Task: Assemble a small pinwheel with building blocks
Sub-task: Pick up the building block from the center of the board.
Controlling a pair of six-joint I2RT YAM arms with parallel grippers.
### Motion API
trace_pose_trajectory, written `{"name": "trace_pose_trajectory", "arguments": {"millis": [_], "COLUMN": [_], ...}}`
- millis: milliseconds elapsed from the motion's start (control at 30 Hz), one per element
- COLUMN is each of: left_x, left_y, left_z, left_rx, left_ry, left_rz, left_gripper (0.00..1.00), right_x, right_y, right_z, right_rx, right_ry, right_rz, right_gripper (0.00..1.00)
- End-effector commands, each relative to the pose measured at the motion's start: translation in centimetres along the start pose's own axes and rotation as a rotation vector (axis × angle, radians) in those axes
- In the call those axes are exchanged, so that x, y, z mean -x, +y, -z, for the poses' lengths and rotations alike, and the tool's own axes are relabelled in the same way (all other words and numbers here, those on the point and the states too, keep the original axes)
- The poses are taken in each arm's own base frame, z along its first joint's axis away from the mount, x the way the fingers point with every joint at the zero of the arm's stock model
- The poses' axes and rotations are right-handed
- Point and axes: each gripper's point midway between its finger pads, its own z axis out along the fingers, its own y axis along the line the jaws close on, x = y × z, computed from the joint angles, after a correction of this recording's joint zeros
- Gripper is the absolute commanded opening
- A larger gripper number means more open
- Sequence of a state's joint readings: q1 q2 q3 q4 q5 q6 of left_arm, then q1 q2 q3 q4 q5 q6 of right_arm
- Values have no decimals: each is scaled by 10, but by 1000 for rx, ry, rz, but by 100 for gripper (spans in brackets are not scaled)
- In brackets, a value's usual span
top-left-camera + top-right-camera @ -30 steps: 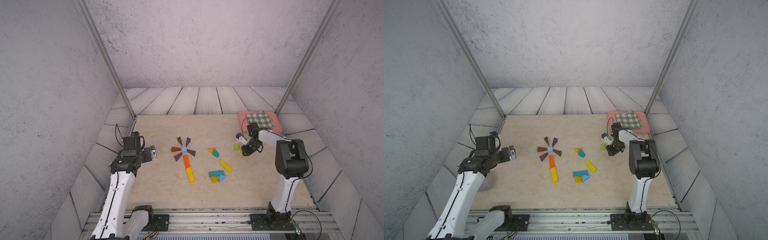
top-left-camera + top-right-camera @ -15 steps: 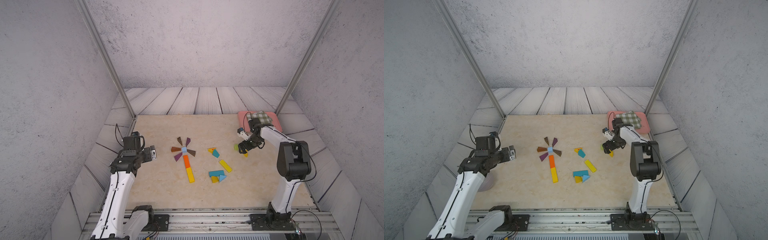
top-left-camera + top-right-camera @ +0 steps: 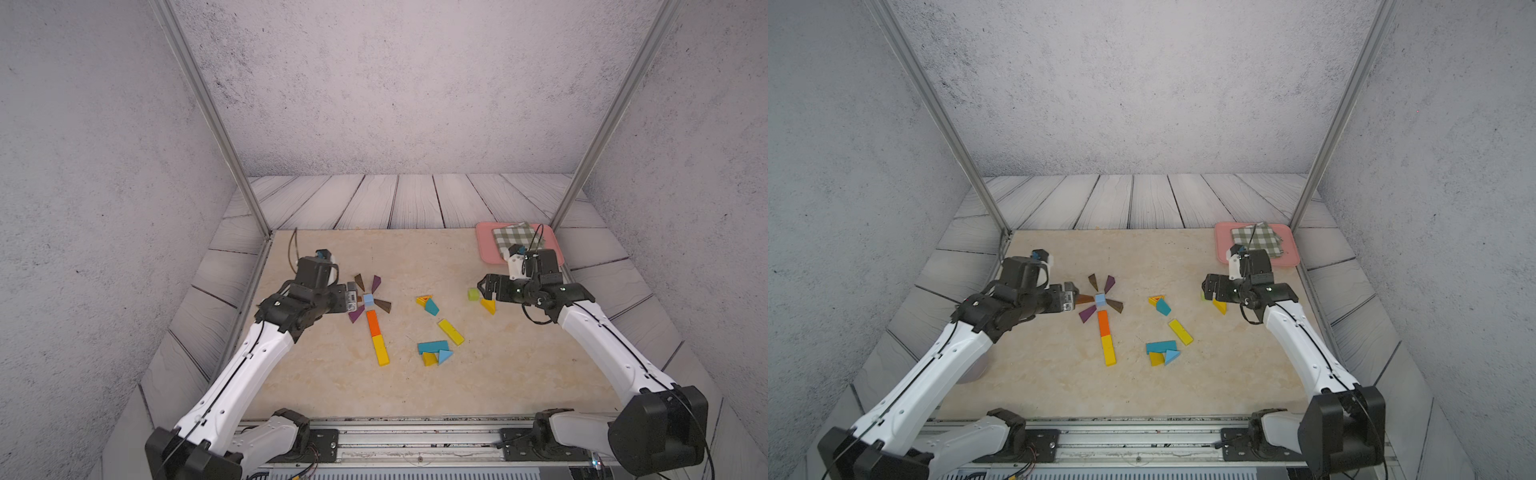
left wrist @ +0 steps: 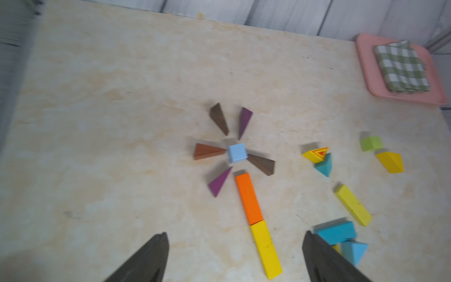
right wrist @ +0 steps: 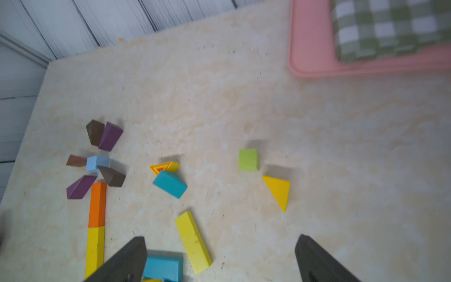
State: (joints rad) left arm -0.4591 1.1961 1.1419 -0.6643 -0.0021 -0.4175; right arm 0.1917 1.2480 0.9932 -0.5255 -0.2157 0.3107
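In both top views the light-blue cube [image 3: 368, 300] sits as the hub of the pinwheel on the table [image 3: 415, 257]. Brown and purple wedges [image 3: 376, 284] fan round it. An orange bar [image 3: 373, 323] and then a yellow bar [image 3: 381, 350] run end to end from it toward the near edge. The left gripper [image 3: 352, 297] hangs just left of the cube, over the wedges on that side; it does not touch them. The right gripper [image 3: 484, 287] is well right of the cube, just beside a green cube [image 3: 473, 294] and a yellow triangle [image 3: 489, 306]. Far right of the cube, at the back corner, a pink tray [image 3: 484, 249] carries a checked cloth [image 3: 515, 236]. Behind the cube, open tabletop runs to the back edge.

In the left wrist view the left gripper [image 4: 234, 234] has its fingers spread wide with nothing held. The cube [image 4: 237, 153] lies ahead of them, past the two bars. Open tabletop stretches from the cube to the table's side edge.

In the right wrist view the right gripper [image 5: 220, 237] is also spread wide and holds nothing. The green cube [image 5: 248, 159] and yellow triangle [image 5: 278, 190] lie free ahead of it. Open table separates them from the tray's rim [image 5: 312, 70].
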Motion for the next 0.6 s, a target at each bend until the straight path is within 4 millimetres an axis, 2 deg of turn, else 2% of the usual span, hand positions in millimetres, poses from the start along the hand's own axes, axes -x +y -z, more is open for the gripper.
{"name": "trace_pose_trajectory", "arguments": {"millis": [0, 100, 233, 300, 400, 567], "left_x": [9, 4, -16, -23, -38, -51], "left_y": [-51, -98, -136, -152, -164, -158], "left_z": [-42, -81, -129, -145, -167, -187], "left_rx": [-35, -23, 17, 11, 23, 74], "left_ry": [53, 152, 262, 281, 305, 287], "left_rz": [20, -40, -4, 39, 147, 346], "left_gripper": [85, 85, 81, 81, 81, 81], "right_x": [-16, -23, -24, -25, -28, -33], "right_y": [-1, -16, -38, -43, -45, -44], "right_z": [16, 24, 39, 43, 43, 40], "right_rx": [-16, -98, -216, -237, -241, -223], "right_ry": [-5, -6, -58, -76, -87, -85], "right_rz": [-21, -15, -43, -56, -58, -40], "right_gripper": [97, 96, 95, 95, 95, 96]}}
